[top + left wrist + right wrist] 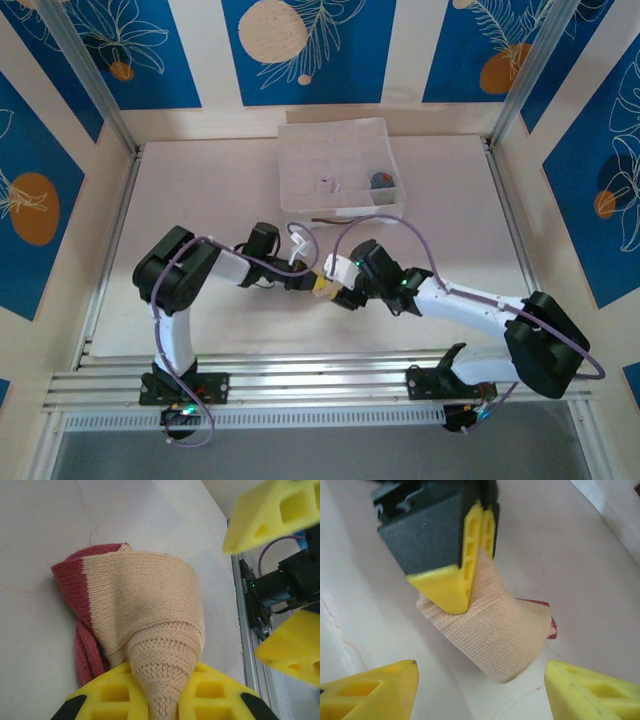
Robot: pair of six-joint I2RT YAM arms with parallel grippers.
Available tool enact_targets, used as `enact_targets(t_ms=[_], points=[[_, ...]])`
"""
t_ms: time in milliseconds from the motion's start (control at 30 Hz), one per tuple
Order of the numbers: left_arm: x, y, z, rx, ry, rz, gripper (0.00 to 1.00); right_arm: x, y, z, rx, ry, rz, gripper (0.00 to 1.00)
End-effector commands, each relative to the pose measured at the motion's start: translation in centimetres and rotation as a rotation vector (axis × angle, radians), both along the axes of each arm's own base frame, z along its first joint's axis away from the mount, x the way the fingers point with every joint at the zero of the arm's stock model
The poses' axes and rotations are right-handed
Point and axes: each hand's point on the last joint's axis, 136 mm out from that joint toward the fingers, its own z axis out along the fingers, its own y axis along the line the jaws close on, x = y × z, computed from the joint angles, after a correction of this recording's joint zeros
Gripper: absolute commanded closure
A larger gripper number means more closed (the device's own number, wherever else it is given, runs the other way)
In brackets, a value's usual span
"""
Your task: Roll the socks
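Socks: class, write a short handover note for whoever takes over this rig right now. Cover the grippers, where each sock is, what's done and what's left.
Left gripper: shut on the tan sock, pinching its ribbed end near the table's middle.
Right gripper: open, one finger on either side of that sock, not gripping it.
White sock and grey sock: each in its own compartment of the box at the far side, as small bundles.
Done: those two look rolled and put away.
Left: the tan sock is only partly folded, with its maroon toe showing at one side. Finish the roll, then probably box it.
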Motion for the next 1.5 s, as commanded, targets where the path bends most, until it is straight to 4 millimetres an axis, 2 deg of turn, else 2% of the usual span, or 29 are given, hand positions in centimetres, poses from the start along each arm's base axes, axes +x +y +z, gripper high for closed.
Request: enact_targets(t_ms=[0, 167, 667, 700, 733, 800, 833, 867, 967, 1100, 1267, 1467], points=[[-1.2, 1.2, -3.8, 0.11, 0.211, 0.037, 1.0, 1.7, 1.8, 1.2, -0.085, -0.26, 0.153, 0.32], [-1.3, 1.1, -3.5, 0.105, 0.247, 0.021, 1.0, 2.1, 3.1, 0.4, -0.151, -0.34, 0.25, 0.32], [-0.9, 1.6, -3.5, 0.148, 0.438, 0.032, 0.93, 2.2, 2.7, -6.7, -0.345, -0.248, 0.353, 0.33], [-0.8, 1.6, -3.4, 0.143, 0.445, 0.035, 0.92, 2.4, 2.7, -7.1, -0.36, -0.243, 0.352, 0.35], [-0.7, 1.6, -3.2, 0.137, 0.441, 0.035, 0.91, 2.4, 2.7, -7.5, -0.372, -0.227, 0.354, 0.44], [-0.6, 1.7, -2.7, 0.123, 0.413, 0.038, 0.87, 1.6, 2.6, -7.8, -0.372, -0.142, 0.356, 0.86], [-0.5, 1.7, -2.2, 0.114, 0.387, 0.037, 0.83, 1.3, 2.6, -7.6, -0.358, -0.102, 0.349, 0.93], [-0.4, 1.8, -1.7, 0.104, 0.357, 0.036, 0.8, 1.0, 2.8, -7.3, -0.345, -0.075, 0.342, 0.96], [-0.3, 1.9, 0.5, 0.06, 0.223, 0.025, 0.67, -0.8, 2.5, -6.6, -0.328, 0.056, 0.346, 0.98], [0.1, 2.4, 2.6, 0.019, 0.027, 0.043, 0.55, -3.8, 1.5, -6.0, -0.323, 0.356, 0.334, 1.0], [0.9, 2.9, 2.7, 0.028, -0.035, 0.11, 0.51, -5.1, 0.2, -7.7, -0.418, 0.468, 0.288, 1.0], [0.9, 3.8, 2.6, 0.009, -0.099, 0.179, 0.51, -5.5, 0.4, -8.3, -0.413, 0.559, 0.207, 1.0]])
